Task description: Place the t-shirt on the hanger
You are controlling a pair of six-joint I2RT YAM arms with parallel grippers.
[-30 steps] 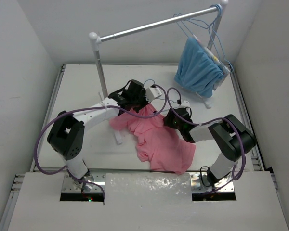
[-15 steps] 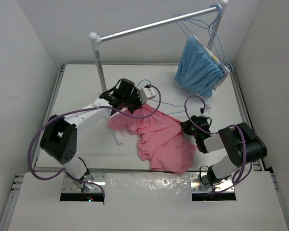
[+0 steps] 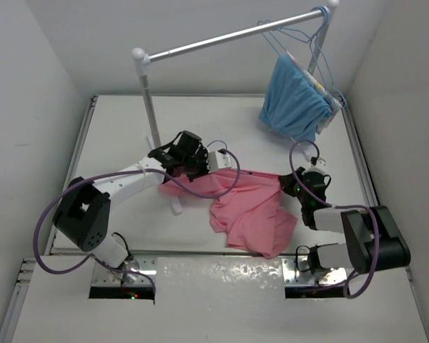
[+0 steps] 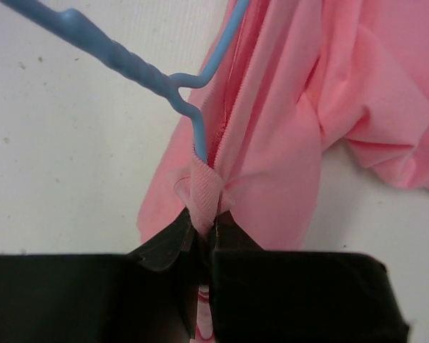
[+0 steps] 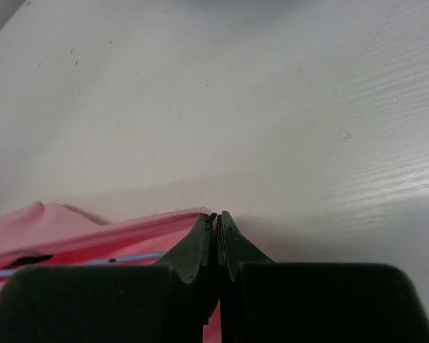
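Observation:
The salmon-pink t-shirt lies on the white table, its top edge pulled taut between both grippers. My left gripper is shut on the ribbed collar band. The pale-blue wire hanger has its twisted neck outside the collar, and one arm runs down inside the t-shirt. My right gripper is at the shirt's right end. In the right wrist view its jaws are shut at the end of the pink hem, with pink cloth between them lower down. A stretch of hanger wire shows inside the cloth.
The grey rail stand rises just behind the left gripper, and its white foot lies by the shirt's left side. A light-blue garment and spare hangers hang at the rail's right end. White walls enclose the table.
My right gripper has shut and drawn right, stretching the shirt's top edge taut. The left gripper has shifted slightly nearer, still gripping the collar.

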